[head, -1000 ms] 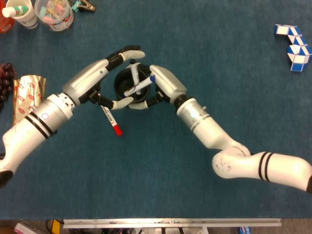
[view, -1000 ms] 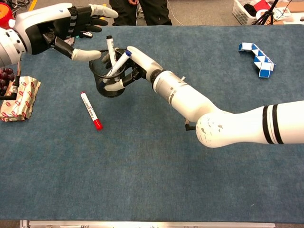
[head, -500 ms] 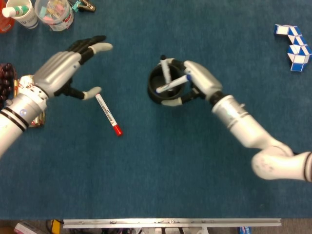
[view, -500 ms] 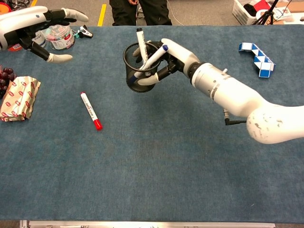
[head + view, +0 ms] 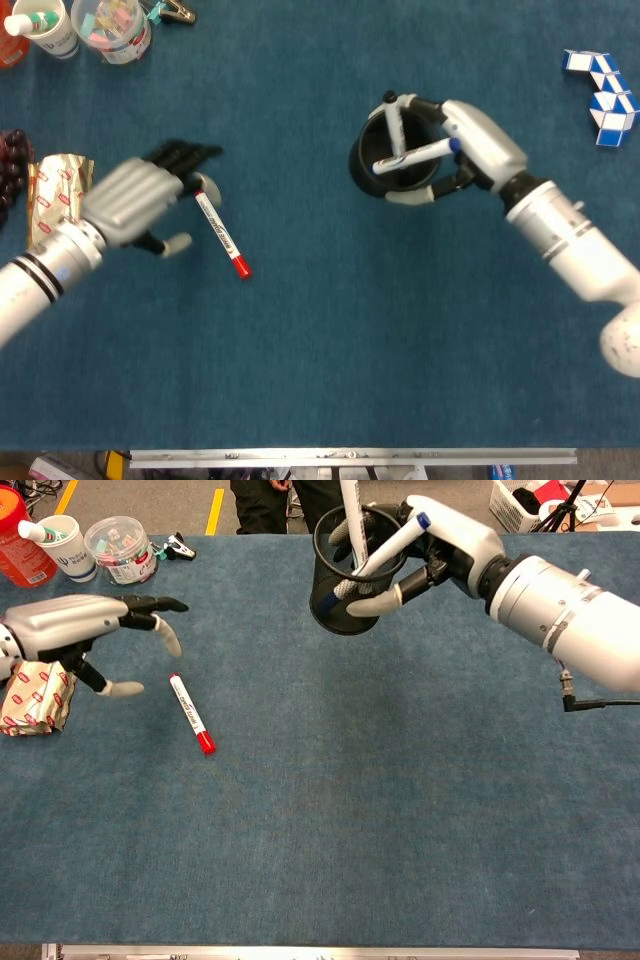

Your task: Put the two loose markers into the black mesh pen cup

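Note:
My right hand (image 5: 470, 140) (image 5: 440, 550) grips the black mesh pen cup (image 5: 395, 165) (image 5: 345, 575) and holds it lifted off the table, right of centre. Two markers stand in the cup, one black-capped (image 5: 393, 128), one blue-capped (image 5: 415, 155) (image 5: 385, 550). A red-capped marker (image 5: 220, 235) (image 5: 190, 714) lies loose on the blue cloth at the left. My left hand (image 5: 135, 200) (image 5: 75, 630) hovers just left of that marker with fingers spread and nothing in it.
A foil snack packet (image 5: 55, 195) (image 5: 35, 695) and grapes (image 5: 10, 160) lie at the left edge. Cups and a tub (image 5: 110, 25) (image 5: 120, 548) stand at the far left corner. A blue-white snake puzzle (image 5: 605, 95) lies at the far right.
My right hand has lifted the cup and carried it to the right. My left hand let go of the cup, swung away left, then came down beside the red-capped marker.

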